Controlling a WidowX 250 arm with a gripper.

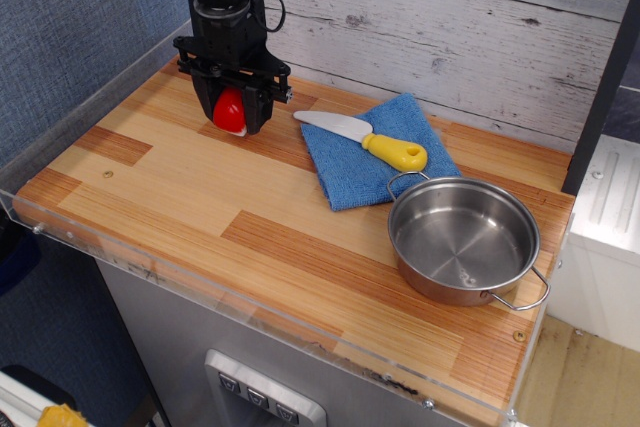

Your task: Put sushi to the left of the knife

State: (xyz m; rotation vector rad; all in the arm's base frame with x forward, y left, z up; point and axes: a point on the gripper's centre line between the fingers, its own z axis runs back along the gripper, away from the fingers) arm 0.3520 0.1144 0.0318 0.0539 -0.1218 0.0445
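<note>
A black robot gripper (232, 112) pinches a red-topped toy sushi (229, 111) just above a wooden counter (200, 197), to the left of a toy knife (362, 140).

The striped wood counter, edged in front by a clear plastic rim, spans the view beneath a whitewashed plank wall (450, 27). A stainless steel pot (463, 239) with wire loop handles stands at the right, its rim just touching the corner of a blue cloth (375, 152). The knife lies across that cloth, white blade pointing left over its edge, yellow handle toward the pot. The gripper's jaws are closed on the sushi's sides, its white base low over the boards; whether it touches them cannot be told. Sushi and blade tip are near but apart.
</note>
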